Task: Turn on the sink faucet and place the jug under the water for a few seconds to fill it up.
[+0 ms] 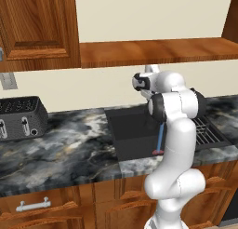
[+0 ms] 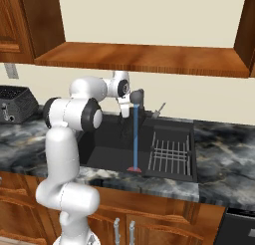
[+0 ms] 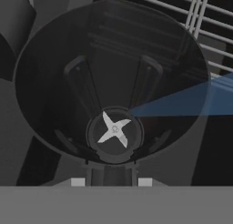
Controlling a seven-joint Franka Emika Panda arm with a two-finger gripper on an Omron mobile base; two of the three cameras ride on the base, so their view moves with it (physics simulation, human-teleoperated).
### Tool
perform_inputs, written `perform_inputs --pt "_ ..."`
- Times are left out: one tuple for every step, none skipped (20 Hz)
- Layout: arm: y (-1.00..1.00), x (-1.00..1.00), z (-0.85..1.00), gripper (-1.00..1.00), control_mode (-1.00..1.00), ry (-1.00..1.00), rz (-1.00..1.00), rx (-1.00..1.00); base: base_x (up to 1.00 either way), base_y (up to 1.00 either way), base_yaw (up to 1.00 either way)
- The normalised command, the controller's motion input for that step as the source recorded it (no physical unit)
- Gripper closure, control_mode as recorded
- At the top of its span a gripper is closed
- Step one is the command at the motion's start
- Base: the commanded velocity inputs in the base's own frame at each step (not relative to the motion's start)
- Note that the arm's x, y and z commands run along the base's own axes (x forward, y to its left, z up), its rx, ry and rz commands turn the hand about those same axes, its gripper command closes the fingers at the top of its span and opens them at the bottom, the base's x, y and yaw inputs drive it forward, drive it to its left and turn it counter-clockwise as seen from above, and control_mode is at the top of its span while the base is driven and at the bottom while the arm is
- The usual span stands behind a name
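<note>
Jug (image 3: 113,86) – a stiff, smooth, dark cylinder with a small blade at its floor – sits open-mouthed right before the end effector (image 3: 111,177), which seems pinched on the handle, though the contact itself is hard to make out. Light while empty, it will grow heavy and pull off-centre as it fills, so a handle grip wants it kept upright. It hangs at the water (image 2: 135,134), above the sink (image 2: 107,157) – wire rack (image 2: 170,154) beyond.
</note>
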Motion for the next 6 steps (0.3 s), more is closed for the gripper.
perform_inputs --pt "0.0 0.0 0.0 1.0 -1.0 0.0 0.0 0.0 0.0 0.0 0.0" --pt "0.0 0.0 0.0 1.0 -1.0 0.0 0.0 0.0 0.0 0.0 0.0" --pt "0.0 0.0 0.0 1.0 -1.0 0.0 0.0 0.0 0.0 0.0 0.0" --pt "0.0 0.0 0.0 1.0 -1.0 0.0 0.0 0.0 0.0 0.0 0.0" --pt "0.0 0.0 0.0 1.0 -1.0 0.0 0.0 0.0 0.0 0.0 0.0" --pt "0.0 0.0 0.0 1.0 -1.0 0.0 0.0 0.0 0.0 0.0 0.0"
